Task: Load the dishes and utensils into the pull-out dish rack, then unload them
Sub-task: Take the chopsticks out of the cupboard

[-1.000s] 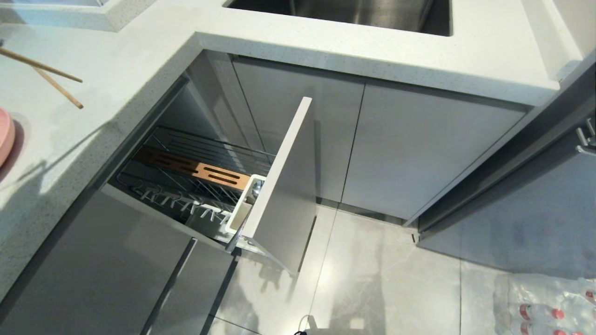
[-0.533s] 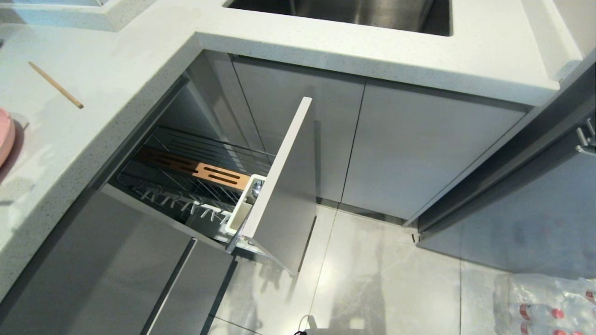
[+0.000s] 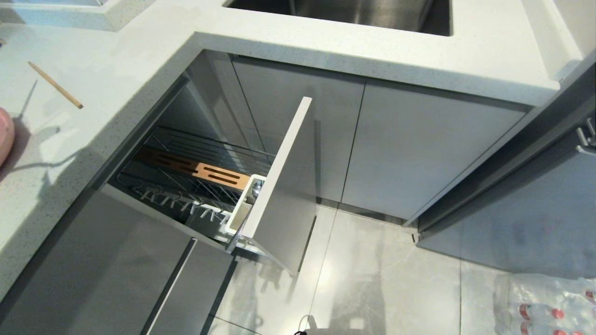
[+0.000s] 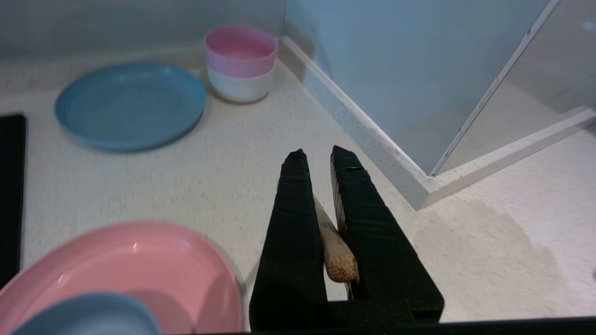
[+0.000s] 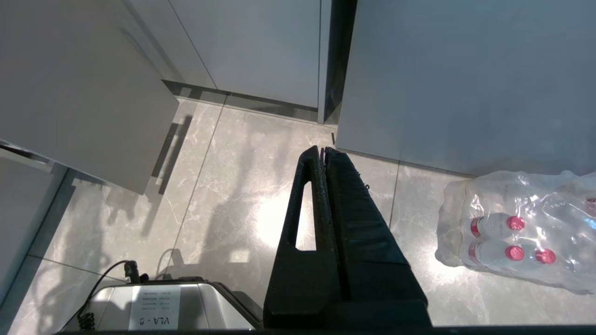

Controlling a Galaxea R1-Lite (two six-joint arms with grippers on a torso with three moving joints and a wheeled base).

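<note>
My left gripper (image 4: 316, 160) has its jaws clamped on one chopstick (image 4: 336, 258), hovering over the table (image 4: 223, 186). Just beside them sits the pink plate (image 4: 153, 270) with the blue-grey bowl (image 4: 88, 316) on it; the other chopstick (image 3: 56, 85) lies farther off. Right gripper (image 5: 323, 153) hangs over the floor, jaws together.

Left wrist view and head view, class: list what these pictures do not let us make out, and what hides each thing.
- Chopstick in the left gripper: the fingers hide its far length.
- Blue-grey bowl on the pink plate: cut by the wrist view's edge.
- Cutlery holder: the rack's front panel blocks its contents.
</note>
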